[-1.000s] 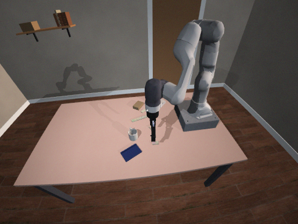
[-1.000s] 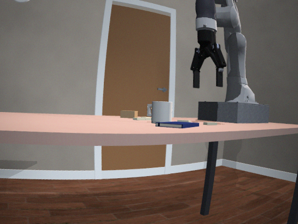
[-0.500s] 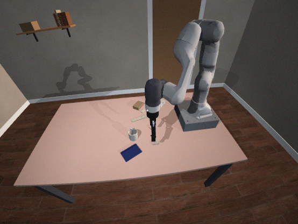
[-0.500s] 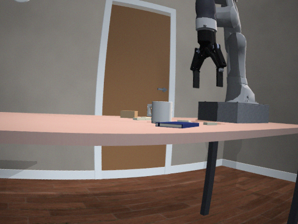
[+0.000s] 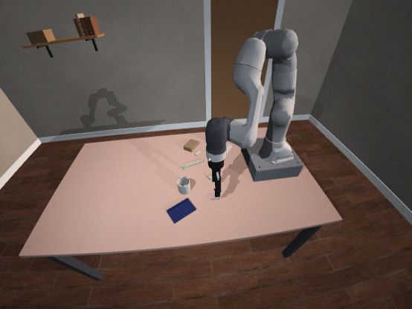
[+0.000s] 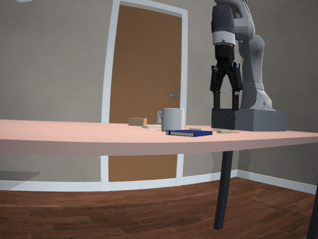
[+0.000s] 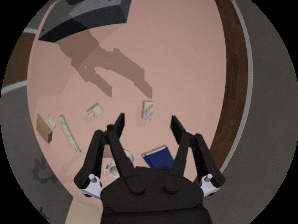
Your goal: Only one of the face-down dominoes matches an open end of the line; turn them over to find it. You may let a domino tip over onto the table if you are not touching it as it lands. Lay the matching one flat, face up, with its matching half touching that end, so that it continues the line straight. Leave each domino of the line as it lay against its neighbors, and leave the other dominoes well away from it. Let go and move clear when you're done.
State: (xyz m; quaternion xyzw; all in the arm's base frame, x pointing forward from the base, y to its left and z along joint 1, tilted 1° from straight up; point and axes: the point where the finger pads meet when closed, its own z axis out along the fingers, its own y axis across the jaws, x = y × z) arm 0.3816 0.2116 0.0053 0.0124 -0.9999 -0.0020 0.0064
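Note:
My gripper (image 5: 216,193) (image 6: 225,108) (image 7: 148,120) is open and empty. It hangs some way above a loose pale domino (image 5: 214,198) (image 6: 224,131) (image 7: 148,110) that lies flat on the table right of the mug. The line of dominoes (image 5: 192,163) (image 6: 151,126) (image 7: 67,131) lies farther back, near the wooden block. A second loose domino (image 5: 208,177) (image 6: 196,128) (image 7: 93,111) lies between the line and my gripper. A third loose domino (image 5: 198,152) lies beside the block. I cannot read any pips at this size.
A white mug (image 5: 184,185) (image 6: 172,119) stands left of the gripper. A blue book (image 5: 181,210) (image 6: 189,133) (image 7: 158,157) lies in front of it. A wooden block (image 5: 191,145) (image 6: 137,121) (image 7: 45,127) lies at the back. The robot base (image 5: 277,167) stands to the right.

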